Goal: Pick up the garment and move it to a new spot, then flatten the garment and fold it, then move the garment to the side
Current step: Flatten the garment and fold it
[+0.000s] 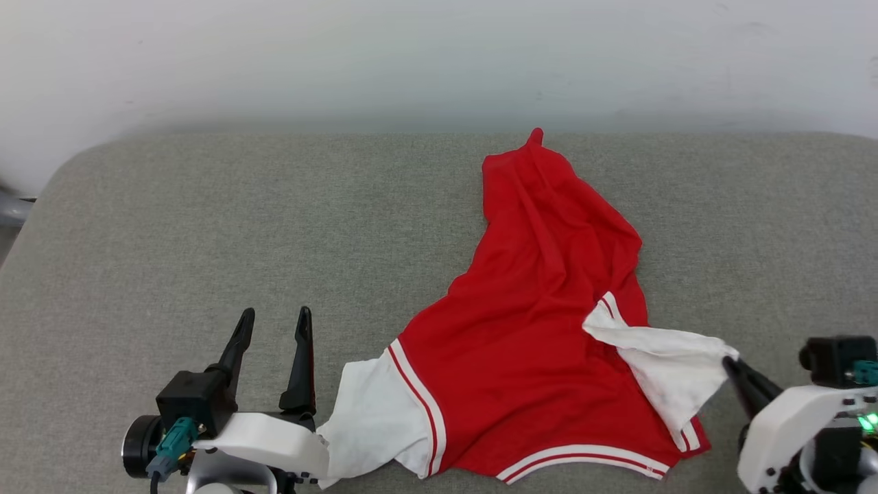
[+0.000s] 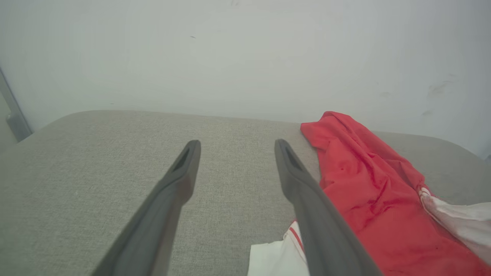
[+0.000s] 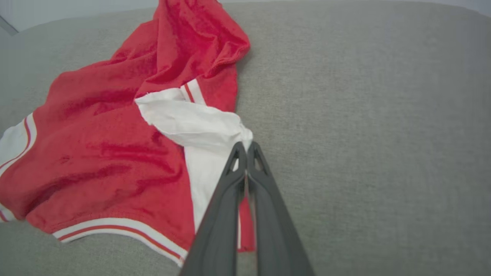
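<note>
Right wrist view: your right gripper (image 3: 245,147) has its jaws pinched shut on the garment (image 3: 115,153), right at the white sleeve tip. Your left gripper (image 1: 274,317) sits spread wide over the grey cushion (image 1: 171,226), with the garment just off its right finger.

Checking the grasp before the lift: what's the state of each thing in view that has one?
garment: unfolded, crumpled, lying on the grey surface, back side up.
white sleeve: bunched at its tip, pinched by the right gripper.
left gripper: open, empty, beside the garment.
right gripper: shut on the white sleeve.
</note>
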You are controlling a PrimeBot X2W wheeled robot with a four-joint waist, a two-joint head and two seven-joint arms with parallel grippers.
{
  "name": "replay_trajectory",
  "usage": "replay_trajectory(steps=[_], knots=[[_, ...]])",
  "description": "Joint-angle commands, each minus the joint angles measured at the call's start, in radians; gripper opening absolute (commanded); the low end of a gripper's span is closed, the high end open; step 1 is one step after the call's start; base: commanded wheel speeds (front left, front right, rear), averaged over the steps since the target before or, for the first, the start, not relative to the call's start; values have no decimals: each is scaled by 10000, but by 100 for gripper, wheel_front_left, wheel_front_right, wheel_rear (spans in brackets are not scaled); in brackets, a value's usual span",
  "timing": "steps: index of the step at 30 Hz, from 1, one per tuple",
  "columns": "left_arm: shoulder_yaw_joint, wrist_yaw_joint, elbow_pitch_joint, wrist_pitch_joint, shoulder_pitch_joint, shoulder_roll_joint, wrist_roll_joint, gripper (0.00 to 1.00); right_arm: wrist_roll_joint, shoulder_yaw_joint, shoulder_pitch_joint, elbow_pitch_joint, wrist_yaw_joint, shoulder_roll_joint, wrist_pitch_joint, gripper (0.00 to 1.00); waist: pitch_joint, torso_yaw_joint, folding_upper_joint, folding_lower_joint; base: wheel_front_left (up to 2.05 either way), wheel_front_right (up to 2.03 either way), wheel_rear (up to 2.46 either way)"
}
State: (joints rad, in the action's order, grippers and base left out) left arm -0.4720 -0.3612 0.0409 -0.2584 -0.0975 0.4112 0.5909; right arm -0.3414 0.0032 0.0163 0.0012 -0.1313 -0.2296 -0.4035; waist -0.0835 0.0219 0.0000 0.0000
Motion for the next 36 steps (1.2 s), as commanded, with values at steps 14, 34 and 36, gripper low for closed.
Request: replay_trajectory(steps=[14,34,36], knots=[[44,-25,84,139,-130,218,-10,100,32,-3768,-145,2487,11,685,717,0,-518,-192,0,0,0,0,0],[90,181,-233,1149,127,468,823,100,1599,-2780,-141,921,11,1381,4134,100,-37,-222,0,0,0,0,0],[81,186,-212,1477,167,588,967,100,1696,-2481,-319,396,11,1484,4200,100,70,-227,0,0,0,0,0]])
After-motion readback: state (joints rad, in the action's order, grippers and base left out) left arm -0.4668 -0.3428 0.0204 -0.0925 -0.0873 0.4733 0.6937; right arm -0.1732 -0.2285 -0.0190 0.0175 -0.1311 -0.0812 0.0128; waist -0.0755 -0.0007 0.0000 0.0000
